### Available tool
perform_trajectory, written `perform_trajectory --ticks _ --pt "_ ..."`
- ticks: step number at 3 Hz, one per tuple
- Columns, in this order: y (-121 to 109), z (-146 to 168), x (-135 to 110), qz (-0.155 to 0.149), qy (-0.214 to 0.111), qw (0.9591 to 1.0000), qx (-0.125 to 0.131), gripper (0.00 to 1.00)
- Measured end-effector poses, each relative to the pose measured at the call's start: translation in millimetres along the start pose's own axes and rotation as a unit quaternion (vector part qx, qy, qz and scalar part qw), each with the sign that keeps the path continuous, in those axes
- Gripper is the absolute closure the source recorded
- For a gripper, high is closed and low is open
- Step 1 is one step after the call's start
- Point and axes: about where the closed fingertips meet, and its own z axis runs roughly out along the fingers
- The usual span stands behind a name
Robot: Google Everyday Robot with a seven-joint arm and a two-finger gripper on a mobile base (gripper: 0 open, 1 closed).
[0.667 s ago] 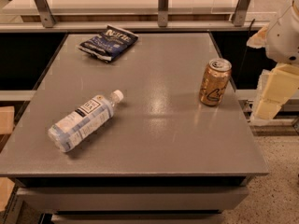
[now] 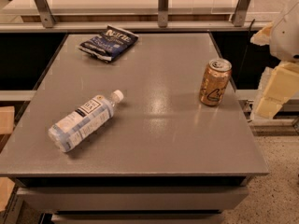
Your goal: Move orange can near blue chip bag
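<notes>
The orange can [image 2: 215,82] stands upright on the right side of the grey table [image 2: 154,139], close to its right edge. The blue chip bag [image 2: 108,42] lies flat at the table's far left corner, well apart from the can. My gripper [image 2: 273,94], cream-coloured under a white arm housing [image 2: 286,31], hangs just beyond the table's right edge. It is to the right of the can, higher than the can's top, and does not touch it.
A clear plastic water bottle [image 2: 83,121] lies on its side at the front left of the table, cap pointing toward the middle. A railing with metal posts [image 2: 162,3] runs along the far edge. Speckled floor [image 2: 275,185] shows at the right.
</notes>
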Motion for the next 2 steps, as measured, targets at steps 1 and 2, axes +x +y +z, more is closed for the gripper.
perform_trajectory --ticks 1,2 --pt "-6.8 -5.4 1.9 0.017 -0.018 0.9996 0.015 0.0" --pt "-14.6 -7.7 6.2 0.035 -0.037 0.9984 0.025 0.0"
